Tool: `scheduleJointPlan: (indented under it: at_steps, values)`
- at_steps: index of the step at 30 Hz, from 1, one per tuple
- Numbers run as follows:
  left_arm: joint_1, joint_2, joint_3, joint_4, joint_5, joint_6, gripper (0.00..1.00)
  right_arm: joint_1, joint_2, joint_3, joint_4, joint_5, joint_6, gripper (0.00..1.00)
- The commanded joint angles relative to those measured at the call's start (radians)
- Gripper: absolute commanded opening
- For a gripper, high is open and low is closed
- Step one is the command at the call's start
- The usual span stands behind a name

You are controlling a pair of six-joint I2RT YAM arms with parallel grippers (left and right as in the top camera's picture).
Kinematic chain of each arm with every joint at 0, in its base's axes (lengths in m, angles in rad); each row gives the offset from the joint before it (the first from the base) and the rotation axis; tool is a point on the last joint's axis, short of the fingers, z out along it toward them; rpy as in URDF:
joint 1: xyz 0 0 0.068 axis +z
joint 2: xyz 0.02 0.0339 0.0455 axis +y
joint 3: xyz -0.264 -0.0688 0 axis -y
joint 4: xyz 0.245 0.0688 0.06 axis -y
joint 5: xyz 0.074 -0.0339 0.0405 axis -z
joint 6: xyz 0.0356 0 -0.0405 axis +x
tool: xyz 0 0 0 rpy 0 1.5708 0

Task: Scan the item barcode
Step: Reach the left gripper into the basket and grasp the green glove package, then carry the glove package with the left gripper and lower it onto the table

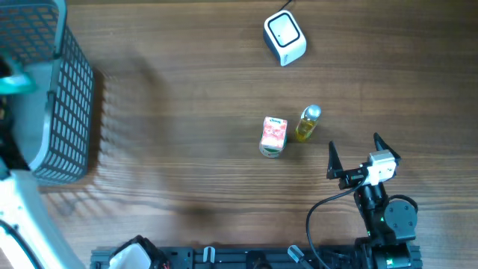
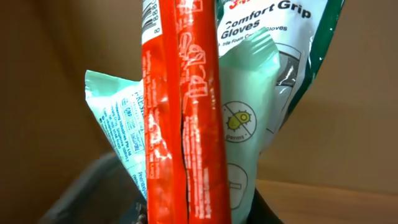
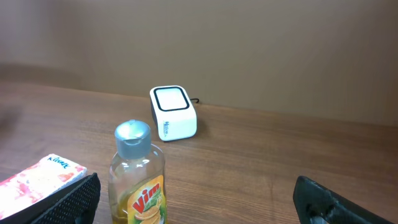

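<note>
Left end effector (image 2: 193,214): closed down narrow on the red packet (image 2: 183,124); dark, blurred fingers (image 2: 99,193) flank the packet's lower end in the left wrist view; overhead shows the white left arm (image 1: 19,217), its dark wrist & a blurred green pack at the far-left edge, over the basket (image 1: 71,97)
Red packet: in that grip, upright, close to the wrist cam & filling the middle of its view; white print runs along its length; can't be made out in the overhead
Behind it: mint-green pack (image 2: 249,118) w/ a germ icon; further back a gloves pack (image 2: 298,37) marked "Comfort Grip Gloves"; both overlap the red packet as seen; whether they touch it can't be told
Basket: grey-blue mesh, far-left end of the wooden table (image 1: 187,75)
Scanner (image 1: 284,37): white box, dark-rimmed window on top, cable at the rear; far side of the table, right of centre; well apart from the basket
Mid-table: tissue box (image 1: 273,136) w/ red floral print; just beside it a soap bottle (image 1: 308,123), upright, yellow liquid, grey cap, "Vim" label
Right end effector (image 1: 354,142): jaws spread wide, holding nothing; near-right part of the table, facing the bottle & scanner; near the bottle, not touching
</note>
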State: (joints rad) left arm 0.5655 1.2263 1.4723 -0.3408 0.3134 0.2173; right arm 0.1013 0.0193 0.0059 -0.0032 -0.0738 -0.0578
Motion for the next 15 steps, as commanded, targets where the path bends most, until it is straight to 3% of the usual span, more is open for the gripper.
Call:
scheduleJointPlan:
  at_steps: [1, 4, 8, 15]
  values:
    - [-0.181, -0.076, 0.007, -0.096, 0.0, -0.081, 0.19, -0.001, -0.012, -0.001, 0.004, 0.013, 0.006, 1.0]
    - [-0.327, -0.093, 0.007, -0.275, -0.098, -0.16, 0.19, -0.001, -0.012, -0.001, 0.004, 0.013, 0.006, 1.0]
    - [-0.512, -0.045, -0.011, -0.513, -0.106, -0.205, 0.17, -0.001, -0.012, -0.001, 0.005, 0.013, 0.006, 1.0]
    - [-0.754, 0.113, -0.185, -0.546, -0.159, -0.305, 0.16, -0.001, -0.012, -0.001, 0.004, 0.013, 0.006, 1.0]
